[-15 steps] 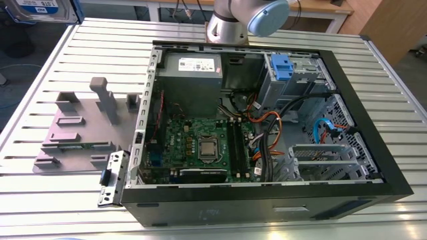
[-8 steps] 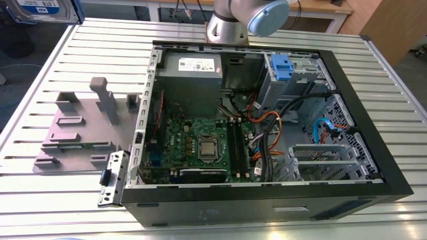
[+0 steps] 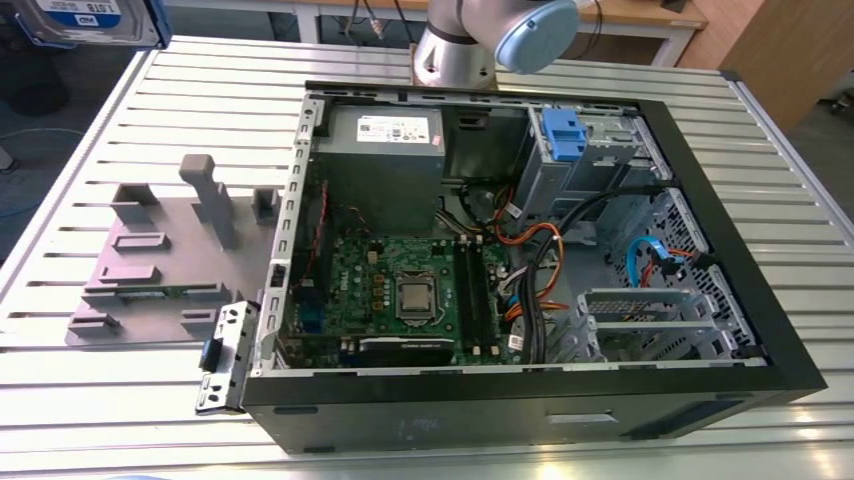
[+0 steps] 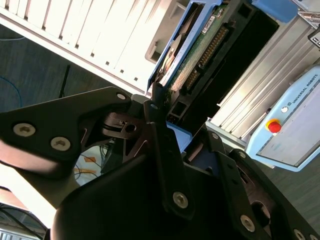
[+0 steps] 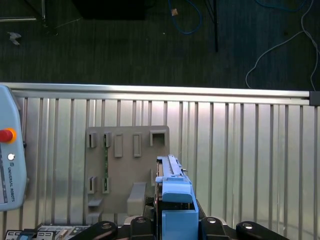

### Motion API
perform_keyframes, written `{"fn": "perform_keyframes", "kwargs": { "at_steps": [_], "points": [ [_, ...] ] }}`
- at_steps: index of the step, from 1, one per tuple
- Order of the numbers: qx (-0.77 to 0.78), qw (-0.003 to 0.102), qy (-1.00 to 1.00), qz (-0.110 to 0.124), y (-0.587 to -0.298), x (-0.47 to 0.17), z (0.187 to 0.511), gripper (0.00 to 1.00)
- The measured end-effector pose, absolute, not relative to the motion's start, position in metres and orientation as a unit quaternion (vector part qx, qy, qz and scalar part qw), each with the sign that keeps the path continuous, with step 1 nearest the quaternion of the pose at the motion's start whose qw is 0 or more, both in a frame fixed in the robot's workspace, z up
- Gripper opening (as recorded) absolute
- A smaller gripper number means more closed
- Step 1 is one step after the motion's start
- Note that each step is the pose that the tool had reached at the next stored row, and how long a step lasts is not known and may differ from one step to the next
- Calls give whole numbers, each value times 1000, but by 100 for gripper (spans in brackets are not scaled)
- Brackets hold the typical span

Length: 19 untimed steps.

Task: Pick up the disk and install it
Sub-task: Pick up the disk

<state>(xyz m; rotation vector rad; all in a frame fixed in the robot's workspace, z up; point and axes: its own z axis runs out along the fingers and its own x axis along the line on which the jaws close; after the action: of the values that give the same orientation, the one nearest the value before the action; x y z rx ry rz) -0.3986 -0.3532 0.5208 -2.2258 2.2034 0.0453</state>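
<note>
The disk (image 3: 80,20) hangs high over the slatted table's far corner at the exterior view's left, its blue-and-white label showing. In the second wrist view my gripper (image 4: 162,107) is shut on the disk (image 4: 200,55), whose green circuit board and blue rail face the camera. The first wrist view sees the disk (image 5: 174,197) edge-on, blue rail outward, above the grey holder plate (image 5: 125,170). The open computer case (image 3: 747,330) lies on the table, with a blue-latched drive bay (image 3: 561,135) at its far end.
The arm's base (image 3: 461,50) stands behind the case. A grey power supply (image 3: 387,135) sits beside the bay. Cables (image 3: 561,250) cross the case's interior over the motherboard (image 3: 400,290). The grey holder plate (image 3: 160,260) with upright posts lies beside the case. A teach pendant (image 5: 10,165) rests on the table.
</note>
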Motion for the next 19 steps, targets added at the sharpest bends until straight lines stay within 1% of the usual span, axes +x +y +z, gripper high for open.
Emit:
{"fn": "perform_keyframes", "kwargs": {
  "at_steps": [19],
  "points": [
    [-711, 5, 703, 14, -353, -395, 521, 36]
  ]
}}
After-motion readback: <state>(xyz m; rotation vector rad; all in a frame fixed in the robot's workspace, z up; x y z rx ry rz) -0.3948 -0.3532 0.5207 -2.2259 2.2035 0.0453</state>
